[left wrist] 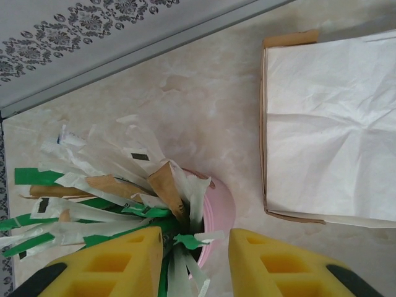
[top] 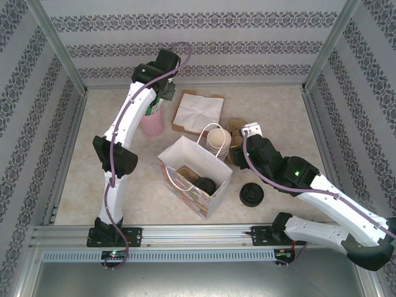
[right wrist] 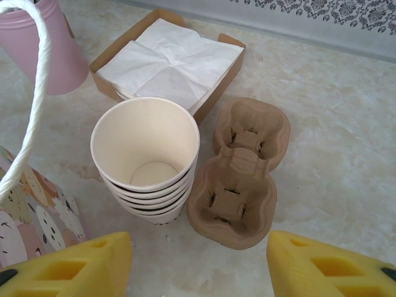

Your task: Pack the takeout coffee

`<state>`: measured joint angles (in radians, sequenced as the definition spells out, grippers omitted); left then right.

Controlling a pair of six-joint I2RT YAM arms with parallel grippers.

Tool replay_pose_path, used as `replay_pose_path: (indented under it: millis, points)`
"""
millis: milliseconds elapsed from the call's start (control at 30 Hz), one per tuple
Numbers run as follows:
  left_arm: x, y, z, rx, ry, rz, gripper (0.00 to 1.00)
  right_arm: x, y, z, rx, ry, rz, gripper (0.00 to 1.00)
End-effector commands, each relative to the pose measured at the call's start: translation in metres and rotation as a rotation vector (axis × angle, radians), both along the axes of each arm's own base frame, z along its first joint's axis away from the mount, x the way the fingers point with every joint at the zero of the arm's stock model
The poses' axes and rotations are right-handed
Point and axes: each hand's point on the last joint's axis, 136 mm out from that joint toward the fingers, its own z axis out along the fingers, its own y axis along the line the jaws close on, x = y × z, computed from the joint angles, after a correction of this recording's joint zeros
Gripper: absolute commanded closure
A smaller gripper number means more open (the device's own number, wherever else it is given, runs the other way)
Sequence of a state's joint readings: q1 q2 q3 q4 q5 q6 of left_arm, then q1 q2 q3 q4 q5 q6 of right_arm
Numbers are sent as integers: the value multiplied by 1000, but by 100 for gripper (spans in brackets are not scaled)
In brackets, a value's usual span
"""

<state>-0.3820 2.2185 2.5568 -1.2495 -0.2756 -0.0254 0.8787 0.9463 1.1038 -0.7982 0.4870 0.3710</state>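
Already the coffee is sitting in the bag, lid up. It's looking light and crushable, so I'd be pinching it just under the stiff lid rim. Both grippers are partly open and holding nothing, the left gripper over the pink cup, the right gripper near the cup stack.

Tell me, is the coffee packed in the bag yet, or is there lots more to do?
Nearly done, it seems. The takeout coffee, black lid on, already sits inside the open paper bag. Nothing is in hand: the left gripper hangs open over the pink cup of packets, and the right gripper is open above the cup stack. What's left is probably just extras, like a packet.
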Motion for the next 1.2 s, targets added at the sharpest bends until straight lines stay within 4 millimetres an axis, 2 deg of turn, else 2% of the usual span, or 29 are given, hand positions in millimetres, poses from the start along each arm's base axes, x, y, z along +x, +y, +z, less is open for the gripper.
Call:
replay_pose_path:
  millis: [0, 233, 400, 533, 667, 733, 900, 1167]
  points:
    - [5, 10, -4, 49, 7, 9, 63, 3, 3, 7, 35, -6, -8, 40]
    - [6, 15, -10, 76, 19, 21, 63, 2, 5, 6, 46, 0, -6, 40]
    - [6, 14, -8, 68, 14, 20, 68, 1, 4, 5, 49, 4, -7, 40]
    - [6, 14, -8, 69, 15, 20, 78, 1, 4, 6, 50, 2, -8, 41]
    - [6, 17, -3, 77, 2, 23, 94, 1, 3, 7, 51, 1, -9, 41]
    - [5, 19, 5, 88, -15, 26, 99, 1, 3, 8, 52, 0, -7, 41]
    - [0, 29, 31, 116, -71, 42, 100, 1, 3, 10, 54, -3, -9, 41]
    - [-28, 46, 97, 103, -203, 74, 100, 4, 2, 18, 50, -22, -16, 41]
